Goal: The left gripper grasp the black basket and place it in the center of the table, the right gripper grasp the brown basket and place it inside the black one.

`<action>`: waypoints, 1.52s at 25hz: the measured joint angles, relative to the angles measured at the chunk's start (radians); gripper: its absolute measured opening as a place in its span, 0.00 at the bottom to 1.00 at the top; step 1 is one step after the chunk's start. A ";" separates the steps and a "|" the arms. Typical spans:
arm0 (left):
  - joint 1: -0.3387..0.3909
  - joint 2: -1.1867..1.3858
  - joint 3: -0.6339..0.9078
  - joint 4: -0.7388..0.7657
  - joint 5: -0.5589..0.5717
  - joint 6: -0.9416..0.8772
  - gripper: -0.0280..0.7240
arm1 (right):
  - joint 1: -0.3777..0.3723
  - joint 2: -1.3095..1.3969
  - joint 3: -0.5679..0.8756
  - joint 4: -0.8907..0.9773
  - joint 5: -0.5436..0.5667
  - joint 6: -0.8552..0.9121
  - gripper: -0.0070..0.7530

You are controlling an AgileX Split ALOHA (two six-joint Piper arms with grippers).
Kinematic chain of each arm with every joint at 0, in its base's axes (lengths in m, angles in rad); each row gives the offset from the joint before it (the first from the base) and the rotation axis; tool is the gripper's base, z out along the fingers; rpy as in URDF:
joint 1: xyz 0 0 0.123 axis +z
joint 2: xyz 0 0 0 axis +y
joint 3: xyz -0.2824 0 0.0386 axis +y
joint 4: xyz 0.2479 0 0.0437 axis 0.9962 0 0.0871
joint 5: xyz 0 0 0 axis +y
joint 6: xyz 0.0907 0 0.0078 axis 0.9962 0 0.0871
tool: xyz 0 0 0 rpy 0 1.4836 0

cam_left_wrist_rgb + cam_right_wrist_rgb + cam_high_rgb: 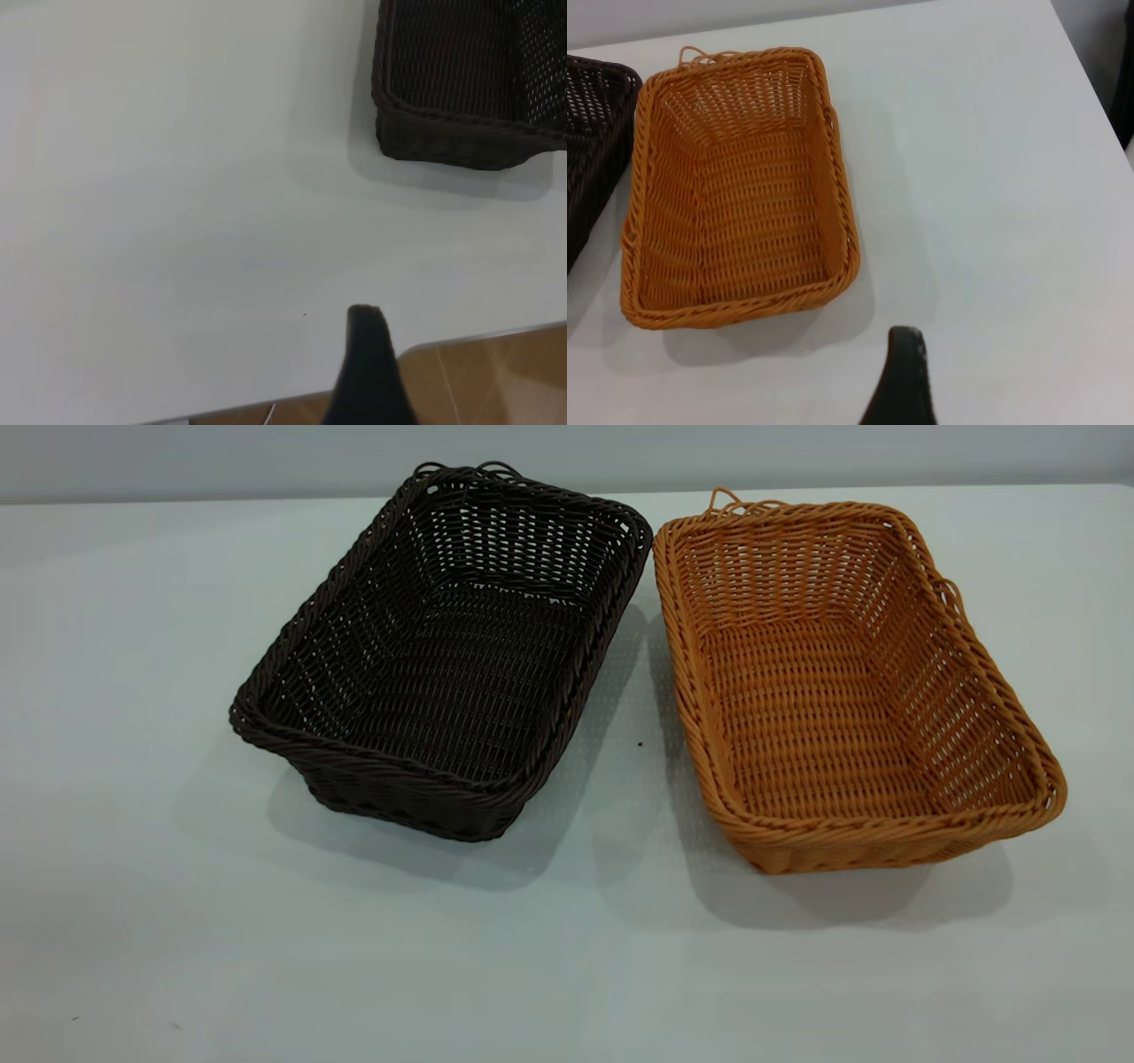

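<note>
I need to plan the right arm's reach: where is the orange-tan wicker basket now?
In the exterior view, the orange-tan rectangular wicker basket sits upright on the white table, right of centre, beside the dark woven basket, their far corners nearly touching.

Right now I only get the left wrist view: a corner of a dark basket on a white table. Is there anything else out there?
Observer: Yes. An orange-tan basket stands on the table beside the dark basket, on the right arm's side.
Operator: Is there anything inside either one?
Observer: No. The exterior view shows both woven bottoms bare.
Operator: Is the other pincer holding the tan one?
Observer: No. The right pincer hangs over bare table, short of that basket's end and apart from it.
</note>
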 joint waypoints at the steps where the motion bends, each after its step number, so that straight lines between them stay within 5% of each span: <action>1: 0.000 0.000 0.000 0.000 0.000 0.000 0.69 | 0.000 0.000 0.000 0.000 0.000 0.000 0.75; 38: 0.000 0.101 -0.056 0.000 -0.020 -0.017 0.69 | 0.000 0.000 -0.039 0.041 -0.043 0.037 0.75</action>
